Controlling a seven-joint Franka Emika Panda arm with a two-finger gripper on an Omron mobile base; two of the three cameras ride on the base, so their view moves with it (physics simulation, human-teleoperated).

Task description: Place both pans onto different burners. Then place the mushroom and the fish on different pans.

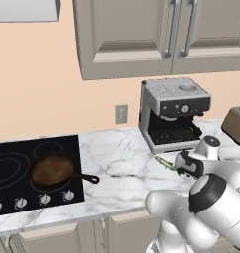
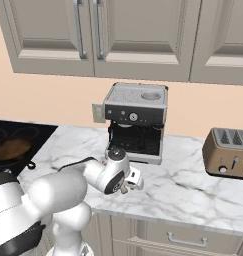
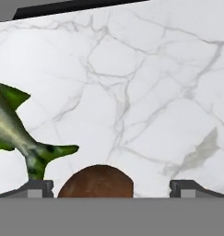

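We see the mushroom low in the hand view, a rounded, matte reddish-brown cap lying on the bench between the two dark fingertips of the tool. The tool's jaws stand wide apart, one tip on each side of the cap, closed on nothing. Just beside the mushroom lies the fish, slender and tapering, its body a glossy grey-green with darker mottled green fins and a forked tail that points toward the cap; whether tail and cap touch we cannot tell. In the left base view we make out the fish as a thin greenish sliver on the bench just beside the robot's hand.

One pan, round with a rusty-brown inside and a long black handle reaching out to the right onto the marble, sits on the flat, glossy black cooktop, over one of the thin grey ring outlines of the burners. Small silver knobs line the cooktop's near edge.

The bench is white marble with fine grey veins. Behind the hand stands a boxy silver and black coffee machine, and well to its right a rounded bronze toaster. Panelled grey-beige cabinets hang above, against a peach wall.
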